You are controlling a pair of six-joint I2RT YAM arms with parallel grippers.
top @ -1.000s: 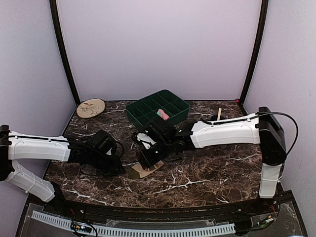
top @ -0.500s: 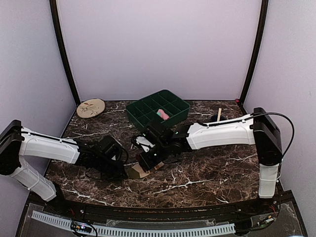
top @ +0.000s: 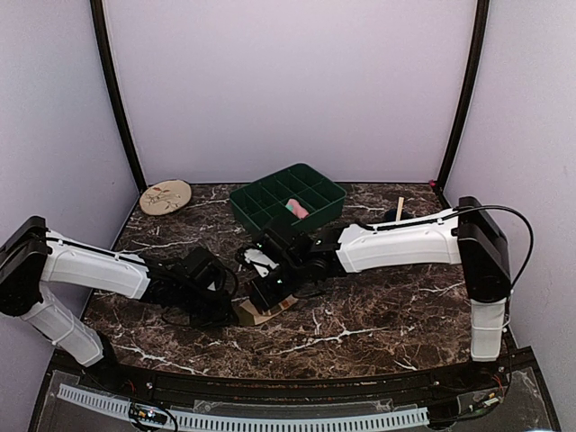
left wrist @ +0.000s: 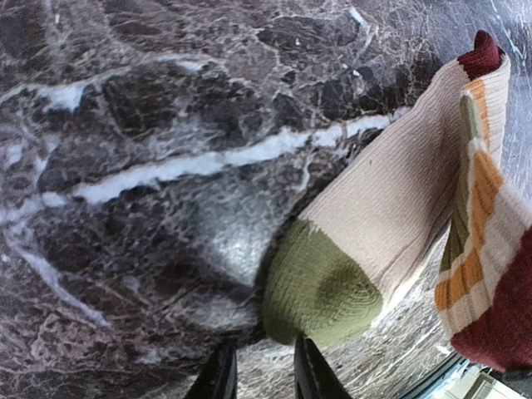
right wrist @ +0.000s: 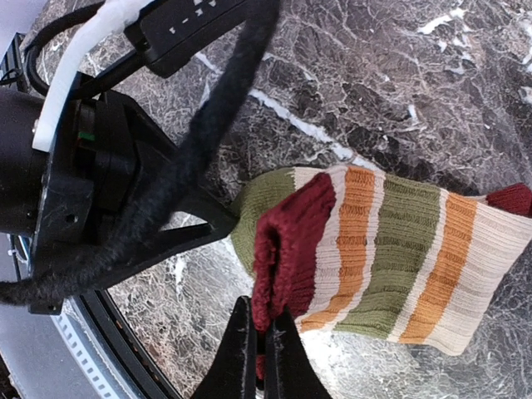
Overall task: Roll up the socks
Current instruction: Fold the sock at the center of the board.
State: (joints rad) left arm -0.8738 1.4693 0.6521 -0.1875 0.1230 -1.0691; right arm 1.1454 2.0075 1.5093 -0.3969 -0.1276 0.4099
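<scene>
**Striped sock (top: 263, 311), near middle of marble table (top: 387, 315)**

The striped sock was laid partly folded over on itself. A maroon part was pinched in the closed right gripper (right wrist: 258, 320). The left gripper (left wrist: 262, 370) was set narrowly parted with nothing held, its tips just beside the olive toe. Farther back, the pink sock (top: 295, 209) was kept in a green tray (top: 245, 194). A round disc (top: 166, 196) was placed far left.

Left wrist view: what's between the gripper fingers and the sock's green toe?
Just bare marble table, in that view, between left gripper and striped sock's olive toe.
</scene>
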